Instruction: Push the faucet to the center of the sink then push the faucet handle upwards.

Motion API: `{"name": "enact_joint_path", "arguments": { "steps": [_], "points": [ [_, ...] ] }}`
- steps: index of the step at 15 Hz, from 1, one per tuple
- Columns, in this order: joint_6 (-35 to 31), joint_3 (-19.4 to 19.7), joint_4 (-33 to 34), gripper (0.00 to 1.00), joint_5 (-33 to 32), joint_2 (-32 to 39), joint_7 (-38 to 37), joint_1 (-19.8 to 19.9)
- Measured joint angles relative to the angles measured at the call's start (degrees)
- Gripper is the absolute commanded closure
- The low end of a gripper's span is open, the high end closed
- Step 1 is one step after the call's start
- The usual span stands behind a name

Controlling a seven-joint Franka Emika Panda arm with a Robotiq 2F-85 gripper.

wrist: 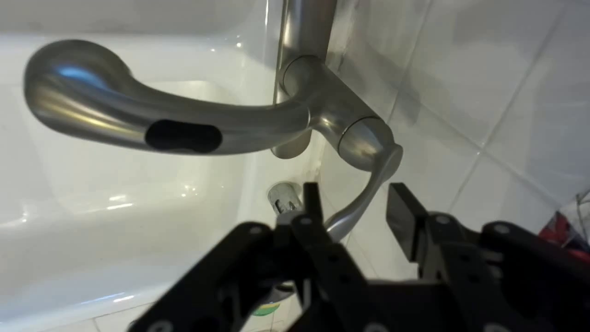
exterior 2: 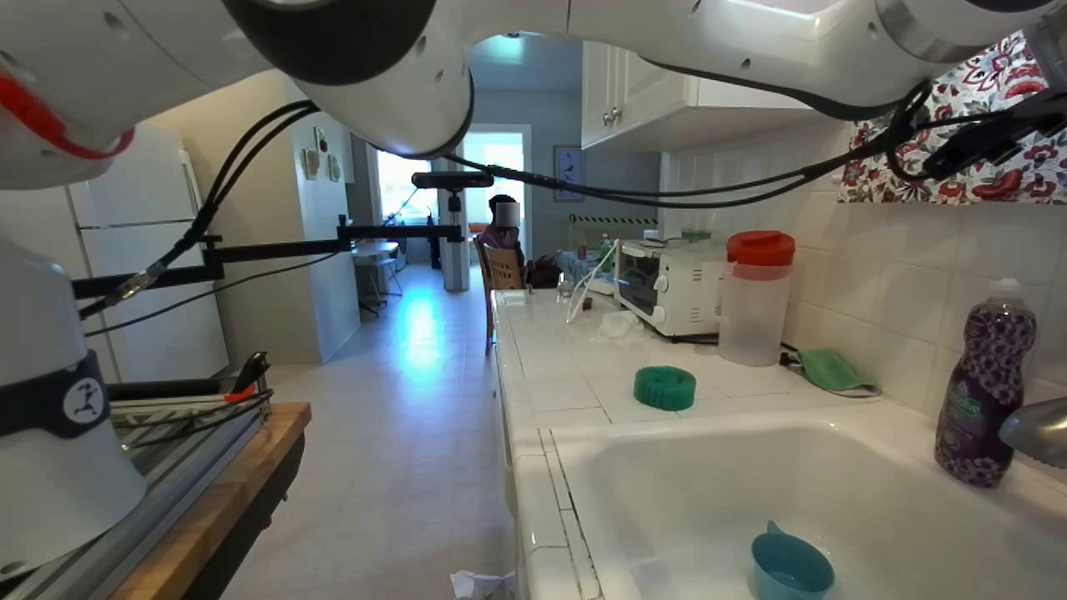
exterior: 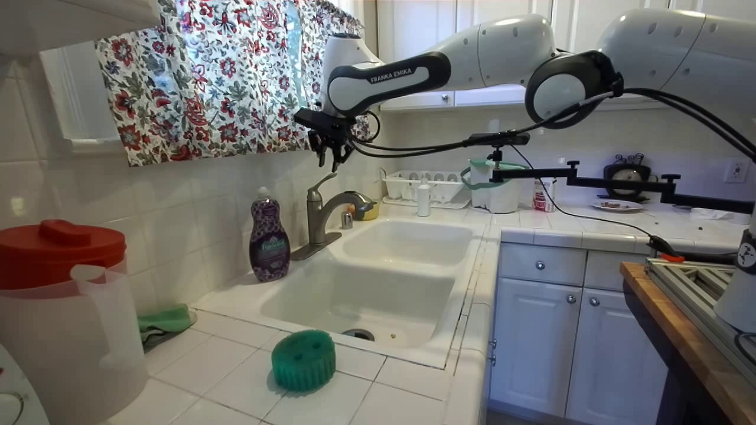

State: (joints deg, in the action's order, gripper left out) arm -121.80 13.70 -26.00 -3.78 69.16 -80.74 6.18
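Observation:
The grey faucet [exterior: 319,218] stands at the sink's wall side. Its arched spout points out over the white double sink [exterior: 458,319], near the divider; its spout end shows in an exterior view [exterior 2: 1038,432]. The faucet handle [exterior: 321,183] rises from the top of the body, tilted up. My gripper [exterior: 328,164] is just above the handle tip. In the wrist view the gripper [wrist: 355,186] is open and empty. The handle [wrist: 368,191] shows between its fingers, its tip close to the left finger; I cannot tell whether they touch.
A purple soap bottle [exterior: 270,236] stands beside the faucet. A green sponge [exterior: 304,360] and a red-lidded pitcher [exterior: 65,319] are on the counter. A teal cup [exterior 2: 790,567] is in the sink. The curtain [exterior: 201,82] and tiled wall are close behind the gripper.

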Motion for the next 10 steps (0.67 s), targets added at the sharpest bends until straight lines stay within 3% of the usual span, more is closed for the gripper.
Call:
{"name": "enact_joint_path", "arguments": {
  "steps": [1, 6, 10],
  "points": [
    [-0.01, -0.1, -0.02, 0.36, 0.03, 0.04, -0.93, 0.33],
    [-0.01, -0.59, -0.02, 0.03, 0.04, 0.27, -4.81, 1.56],
    [-0.02, -1.04, -0.07, 0.0, 0.19, 1.01, -6.96, 2.77]
  ]
}}
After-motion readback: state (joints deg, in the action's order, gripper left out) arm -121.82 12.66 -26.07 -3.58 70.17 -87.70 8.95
